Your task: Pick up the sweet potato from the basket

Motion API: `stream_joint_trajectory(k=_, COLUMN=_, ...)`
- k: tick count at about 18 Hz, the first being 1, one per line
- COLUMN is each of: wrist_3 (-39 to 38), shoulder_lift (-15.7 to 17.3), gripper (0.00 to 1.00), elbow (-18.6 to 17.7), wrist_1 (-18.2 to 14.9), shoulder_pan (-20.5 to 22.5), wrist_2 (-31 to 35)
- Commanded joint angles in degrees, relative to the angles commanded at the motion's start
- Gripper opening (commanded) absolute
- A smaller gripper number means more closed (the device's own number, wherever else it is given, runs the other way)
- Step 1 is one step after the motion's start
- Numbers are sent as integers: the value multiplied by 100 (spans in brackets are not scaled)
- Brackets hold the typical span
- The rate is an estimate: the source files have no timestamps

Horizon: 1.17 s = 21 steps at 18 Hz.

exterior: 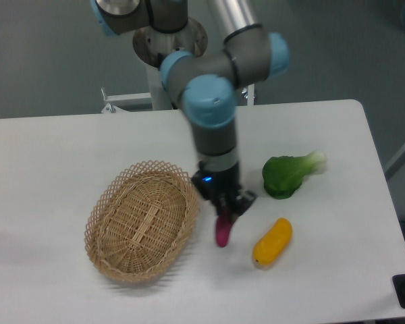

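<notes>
The gripper (pixel 224 217) hangs over bare table with the basket (pixel 143 221) just to one side, a yellow vegetable (pixel 273 241) just on the other, and a leafy green (pixel 288 174) beyond.

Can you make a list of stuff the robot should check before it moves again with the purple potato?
1. Grip: the two-finger gripper is shut on the slim purple-magenta sweet potato, which hangs below it. Ok.
2. Out of the basket: the potato is past the rim of the oval tan wicker basket, to its right. Ok.
3. Basket empty: nothing shows inside it. Ok.
4. Neighbours: the fat yellow oblong vegetable lies close to the right of the potato, not touching. Ok, but watch it.
5. Height over the white table: the potato's tip is clear of it.
6. Round orange fruit: hidden behind the arm now. Cannot tell.
</notes>
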Motion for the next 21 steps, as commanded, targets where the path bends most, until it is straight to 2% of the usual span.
stream_joint_trajectory(k=1, wrist_3=359, shoulder_lift=36, gripper=18, elbow=70, wrist_1=-201, shoulder_pan=298, wrist_2=-131)
stream_joint_trajectory(k=3, wrist_3=844, shoulder_lift=123, gripper=18, elbow=106, wrist_1=-448, shoulder_pan=590, wrist_2=-203)
stream_joint_trajectory(k=6, wrist_3=1337, shoulder_lift=133, gripper=18, elbow=132, wrist_1=-485, shoulder_pan=915, wrist_2=-221)
stream_joint_trajectory(k=16, wrist_3=1585, shoulder_lift=80, gripper=18, elbow=282, wrist_1=-458, shoulder_pan=1276, wrist_2=-335)
stream_joint_trajectory(k=21, wrist_3=1585, shoulder_lift=71, gripper=18, elbow=273, wrist_1=-441, shoulder_pan=1268, wrist_2=-335)
